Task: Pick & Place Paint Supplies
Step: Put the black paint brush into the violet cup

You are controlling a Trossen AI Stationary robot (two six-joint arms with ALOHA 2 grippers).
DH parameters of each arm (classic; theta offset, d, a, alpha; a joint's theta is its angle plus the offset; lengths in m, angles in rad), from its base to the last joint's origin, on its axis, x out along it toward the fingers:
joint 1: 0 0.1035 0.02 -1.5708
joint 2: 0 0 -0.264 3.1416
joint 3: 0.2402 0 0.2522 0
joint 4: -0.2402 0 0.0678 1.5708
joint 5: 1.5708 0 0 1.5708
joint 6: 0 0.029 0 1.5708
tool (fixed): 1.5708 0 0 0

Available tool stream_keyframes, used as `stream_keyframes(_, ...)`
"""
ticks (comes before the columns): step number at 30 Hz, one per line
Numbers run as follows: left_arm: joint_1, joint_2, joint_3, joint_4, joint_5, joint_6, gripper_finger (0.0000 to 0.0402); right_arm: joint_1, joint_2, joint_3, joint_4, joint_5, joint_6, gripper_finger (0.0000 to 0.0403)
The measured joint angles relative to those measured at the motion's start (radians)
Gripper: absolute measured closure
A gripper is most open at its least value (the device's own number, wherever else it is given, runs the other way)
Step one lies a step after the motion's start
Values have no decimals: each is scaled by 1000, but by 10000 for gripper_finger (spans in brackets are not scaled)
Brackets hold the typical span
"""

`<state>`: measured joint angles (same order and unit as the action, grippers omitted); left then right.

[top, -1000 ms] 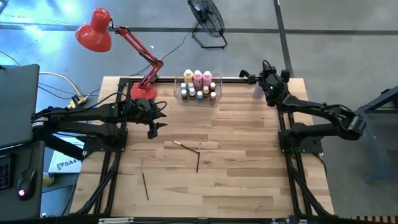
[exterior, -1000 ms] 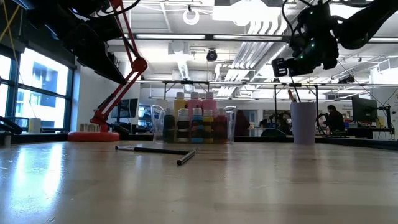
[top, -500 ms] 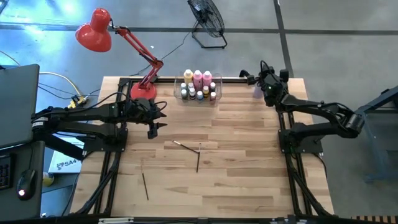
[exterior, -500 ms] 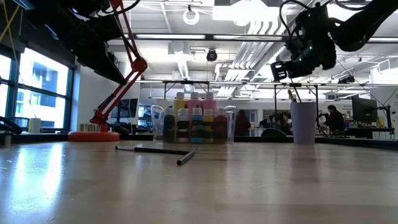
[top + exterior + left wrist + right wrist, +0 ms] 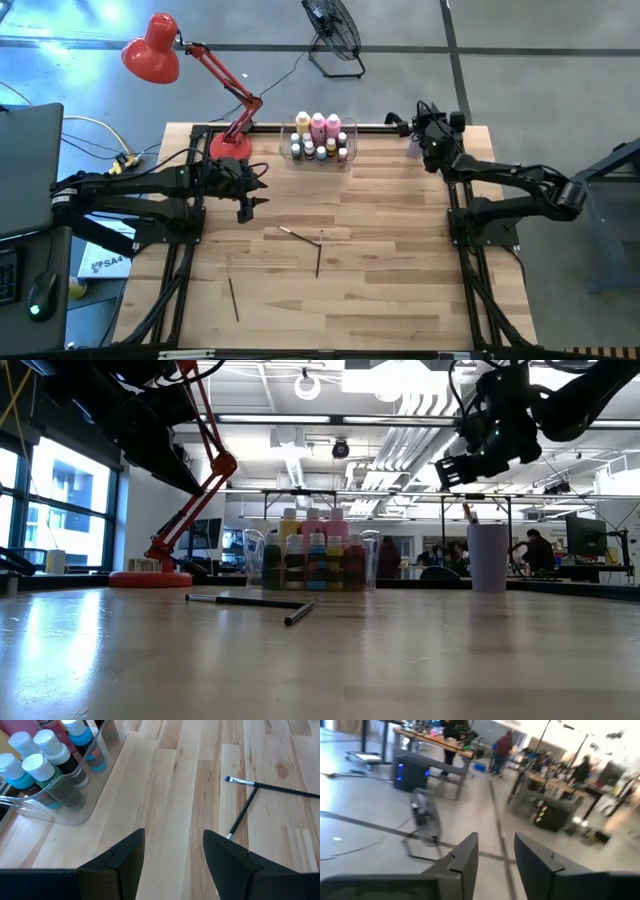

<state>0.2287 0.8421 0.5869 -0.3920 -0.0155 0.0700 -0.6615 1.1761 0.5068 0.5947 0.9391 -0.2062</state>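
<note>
Three paintbrushes lie loose mid-surface, near the empty, open left claw, while by the far edge the right claw, parted and empty, hangs above the lilac cup—a brush seemingly delivered; fetching another looks next.

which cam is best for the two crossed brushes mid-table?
Left wrist view: the two crossed brushes lie close and sharp, one tip touching the other's shaft, beside the clear bin. The high view shows them as thin lines; the low view sees them edge-on. The right wrist view misses them.
</note>
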Motion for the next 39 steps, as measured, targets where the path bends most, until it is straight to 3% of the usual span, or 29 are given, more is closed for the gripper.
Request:
stream_keyframes(5,0,0,0,0,0,0,203,57,-14,0,148,62,-201,271)
stream_keyframes(10,0,0,0,0,0,0,203,168,-71,0,302,13,-298,279)
stream_keyframes(19,0,0,0,0,0,0,203,341,-228,0,316,-267,-88,291)
stream_keyframes(26,0,0,0,0,0,0,203,413,-264,0,287,-420,10,292)
stream_keyframes(31,0,0,0,0,0,0,203,472,-264,0,247,-451,47,305)
stream_keyframes(39,0,0,0,0,0,1,203,581,-263,0,41,-512,158,352)
